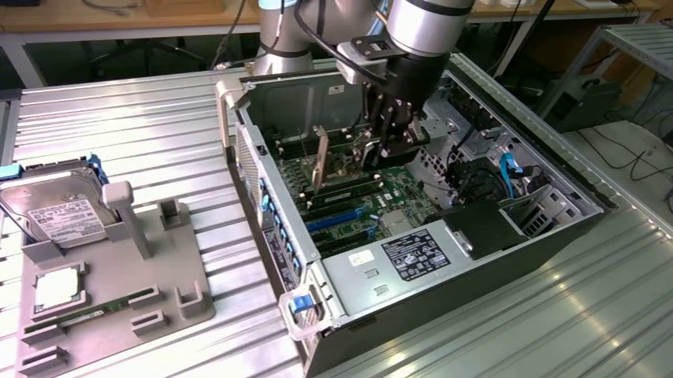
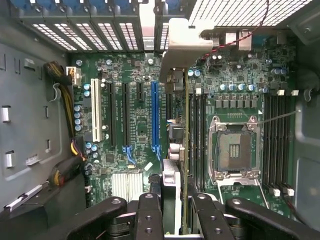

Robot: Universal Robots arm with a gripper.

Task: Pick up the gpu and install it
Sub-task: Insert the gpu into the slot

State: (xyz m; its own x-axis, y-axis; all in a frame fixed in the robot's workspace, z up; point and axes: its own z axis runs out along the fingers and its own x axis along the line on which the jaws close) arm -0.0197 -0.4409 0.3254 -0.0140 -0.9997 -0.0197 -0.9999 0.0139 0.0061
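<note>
My gripper reaches down into the open computer case and is shut on the gpu. In the wrist view the gpu shows edge-on between the two black fingers. Its silver bracket points toward the slotted rear wall of the case. The card stands upright over the motherboard, just beside the long blue slot, on the side toward the empty processor socket. Whether its lower edge touches a slot is hidden.
A grey fixture tray at the exterior view's left carries a silver hard drive, a processor chip and a green memory stick. Inside the case are a power supply, cables and memory slots.
</note>
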